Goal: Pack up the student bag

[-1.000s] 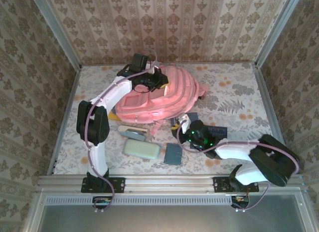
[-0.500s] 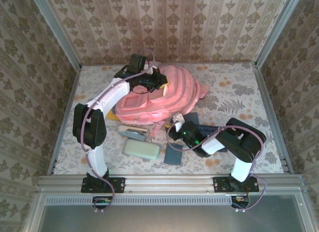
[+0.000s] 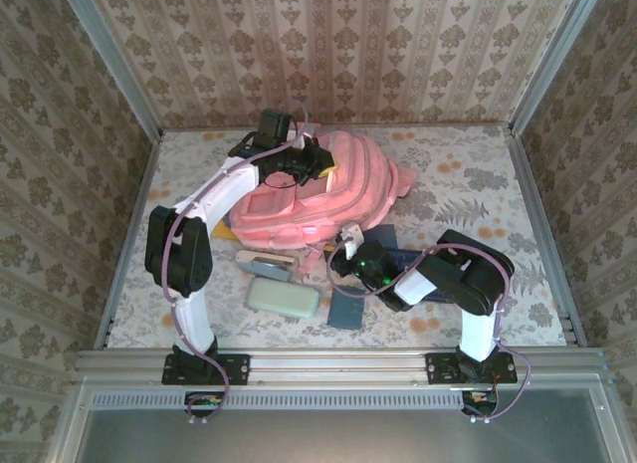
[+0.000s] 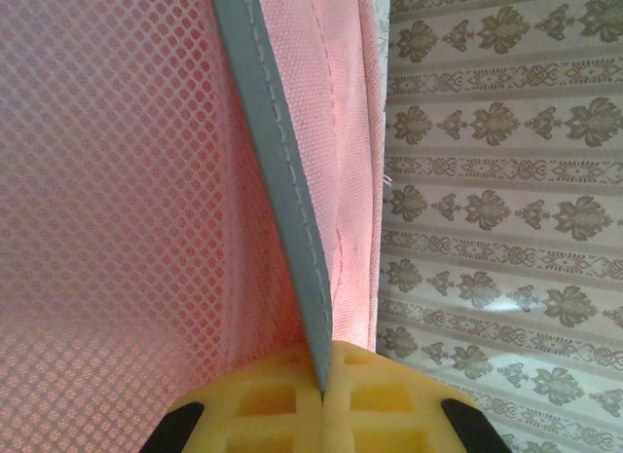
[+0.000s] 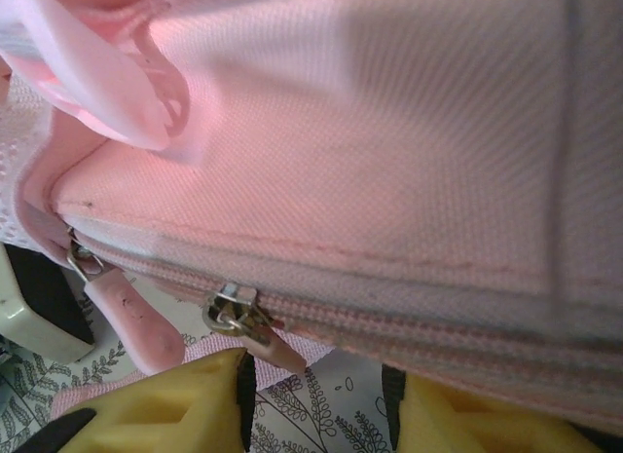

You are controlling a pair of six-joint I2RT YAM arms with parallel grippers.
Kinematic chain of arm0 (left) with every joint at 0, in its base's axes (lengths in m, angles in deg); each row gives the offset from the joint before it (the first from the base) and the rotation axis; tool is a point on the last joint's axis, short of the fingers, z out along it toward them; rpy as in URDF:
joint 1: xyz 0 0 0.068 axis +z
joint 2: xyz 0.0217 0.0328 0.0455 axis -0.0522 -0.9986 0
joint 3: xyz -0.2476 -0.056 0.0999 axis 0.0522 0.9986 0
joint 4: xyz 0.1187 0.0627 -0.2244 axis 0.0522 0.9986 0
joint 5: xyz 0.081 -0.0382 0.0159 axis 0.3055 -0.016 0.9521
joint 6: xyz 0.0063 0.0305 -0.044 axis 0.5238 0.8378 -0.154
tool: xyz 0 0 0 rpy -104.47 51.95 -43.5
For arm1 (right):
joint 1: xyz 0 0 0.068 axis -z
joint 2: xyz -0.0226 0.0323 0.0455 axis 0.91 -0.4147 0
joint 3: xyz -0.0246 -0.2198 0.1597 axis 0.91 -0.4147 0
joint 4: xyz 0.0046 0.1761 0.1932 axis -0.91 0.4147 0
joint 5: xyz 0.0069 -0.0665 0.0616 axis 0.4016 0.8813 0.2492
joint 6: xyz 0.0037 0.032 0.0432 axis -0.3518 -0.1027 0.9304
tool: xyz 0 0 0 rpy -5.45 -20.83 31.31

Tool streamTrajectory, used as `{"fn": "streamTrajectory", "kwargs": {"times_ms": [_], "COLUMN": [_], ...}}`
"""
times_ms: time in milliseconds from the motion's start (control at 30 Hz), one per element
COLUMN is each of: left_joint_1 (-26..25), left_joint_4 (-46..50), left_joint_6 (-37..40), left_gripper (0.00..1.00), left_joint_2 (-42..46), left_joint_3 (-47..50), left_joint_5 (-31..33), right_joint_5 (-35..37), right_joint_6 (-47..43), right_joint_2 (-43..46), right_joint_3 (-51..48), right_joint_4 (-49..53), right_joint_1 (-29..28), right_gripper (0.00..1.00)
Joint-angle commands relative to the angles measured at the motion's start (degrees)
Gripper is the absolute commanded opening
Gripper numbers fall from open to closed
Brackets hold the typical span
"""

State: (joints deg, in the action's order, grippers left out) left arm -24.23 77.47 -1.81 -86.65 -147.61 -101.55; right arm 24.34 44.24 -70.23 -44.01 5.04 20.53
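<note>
The student bag (image 3: 338,189) lies flat in the middle of the table, pink and much larger than the things near it. My left gripper (image 3: 314,166) is over the middle of its upper part. In the left wrist view that gripper (image 4: 321,390) is shut on a grey trim strip (image 4: 277,170) of the bag, with pink mesh to its left. My right gripper (image 3: 338,257) sits at the bag's near edge. It (image 5: 316,414) is open, and a metal zipper pull (image 5: 234,312) with a pink tab hangs just above its left finger (image 5: 165,404), untouched.
A mint-green case (image 3: 283,298) and a dark blue book (image 3: 346,308) lie near the front edge. A flat beige item (image 3: 265,260) sits by the bag's near left corner. Another dark book (image 3: 423,256) lies under the right arm. Walls enclose three sides.
The right arm has folded up and its gripper has slid left, up to the bag's near edge. The left gripper has barely moved and keeps its hold.
</note>
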Motion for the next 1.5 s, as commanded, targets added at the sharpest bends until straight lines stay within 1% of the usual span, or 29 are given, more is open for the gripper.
{"fn": "streamTrajectory", "kwargs": {"times_ms": [0,133,300,400,533,600,633,667,1000,1167,1333,1467], "left_joint_1": [0.7,0.6,0.7,0.7,0.7,0.7,0.7,2.4,3.2,3.3,3.3,3.4], "left_joint_4": [-4.6,-5.4,-6.2,-6.5,-6.3,-5.8,-5.7,-5.5,2.7,5.5,7.7,9.6], "left_joint_6": [-1.6,-2.0,-2.1,-2.1,-1.7,-1.2,-1.0,-0.6,8.1,11.4,13.8,15.8], "left_gripper": [0.0,0.0,0.0,0.0,0.0,0.0,0.0,0.0,0.0,0.0,0.0,0.0], "left_joint_2": [4.1,4.1,4.0,3.6,3.4,3.3,3.3,3.2,3.3,3.5,4.0,4.6], "left_joint_3": [0.4,1.4,3.2,3.9,4.2,4.2,4.3,4.3,2.7,2.4,2.1,1.8], "left_joint_5": [-1.2,-1.2,-0.8,-0.7,-0.4,-0.3,-0.2,-0.2,2.5,3.3,3.8,4.0], "right_joint_5": [1.7,1.9,2.3,1.7,0.8,0.6,0.6,0.5,3.7,5.3,9.1,10.8], "right_joint_6": [2.6,3.8,4.2,4.3,4.3,4.1,4.0,3.9,0.1,-2.7,-4.9,-6.4], "right_joint_2": [-1.8,-3.1,-3.8,-3.8,-3.6,-3.3,-3.0,-2.6,4.1,8.0,11.5,14.6], "right_joint_3": [1.6,2.9,4.2,4.7,4.5,4.0,3.6,3.3,-0.1,-0.1,0.3,-0.4], "right_joint_4": [-2.9,-3.1,-3.0,-2.7,-2.4,-2.2,-2.0,-1.6,6.6,14.2,22.4,26.1], "right_joint_1": [-0.4,-0.4,-0.3,-0.4,-0.4,-0.4,-0.4,-0.4,-0.3,-0.3,-0.1,0.7], "right_gripper": [0.42,0.35,0.3,0.2,0.03,0.0,0.0,0.0,0.0,0.0,0.0,0.0]}}
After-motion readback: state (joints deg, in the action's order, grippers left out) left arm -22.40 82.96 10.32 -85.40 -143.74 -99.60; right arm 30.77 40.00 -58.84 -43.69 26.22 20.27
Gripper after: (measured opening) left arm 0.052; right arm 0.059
